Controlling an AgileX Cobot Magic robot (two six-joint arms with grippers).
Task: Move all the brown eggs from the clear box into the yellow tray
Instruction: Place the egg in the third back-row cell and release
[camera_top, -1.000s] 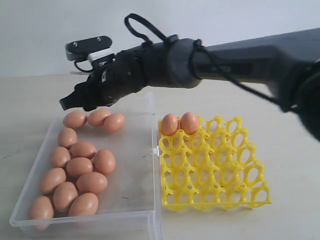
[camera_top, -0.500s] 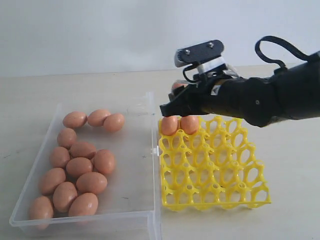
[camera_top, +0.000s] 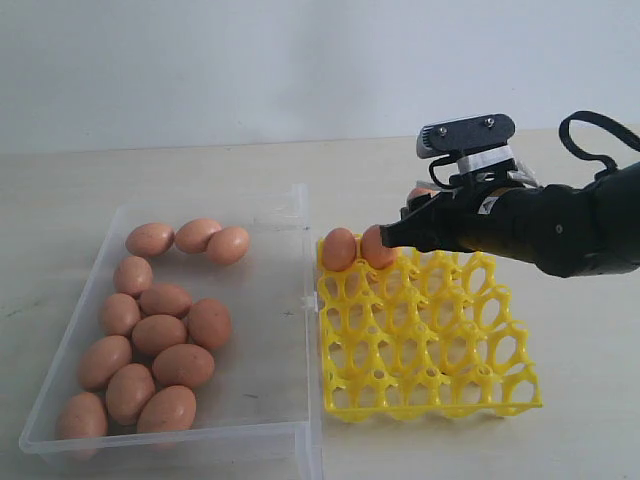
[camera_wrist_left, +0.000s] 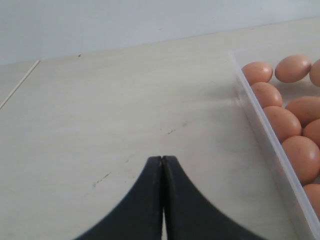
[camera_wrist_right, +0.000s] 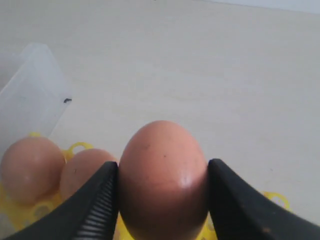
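My right gripper (camera_top: 405, 226) hangs over the back row of the yellow tray (camera_top: 430, 345), shut on a brown egg (camera_wrist_right: 162, 180) held upright between its fingers (camera_wrist_right: 100, 200). Two eggs (camera_top: 338, 249) sit side by side in the tray's back-left cups, just beside the gripper tip; the right wrist view shows them too (camera_wrist_right: 30, 165). Several brown eggs (camera_top: 160, 330) lie in the clear box (camera_top: 170, 442) left of the tray. My left gripper (camera_wrist_left: 163, 161) is shut and empty above bare table beside the box wall (camera_wrist_left: 260, 131).
The box and the tray touch along one side, with a small latch (camera_top: 311, 300) between them. Pale tabletop (camera_wrist_left: 125, 100) stretches around both. The right arm (camera_top: 560, 230) reaches in from the right, low above the tray's back rows.
My right gripper has carried the egg from above the box's back end rightward and down to the tray's back row. The eggs in the box and tray have not moved.
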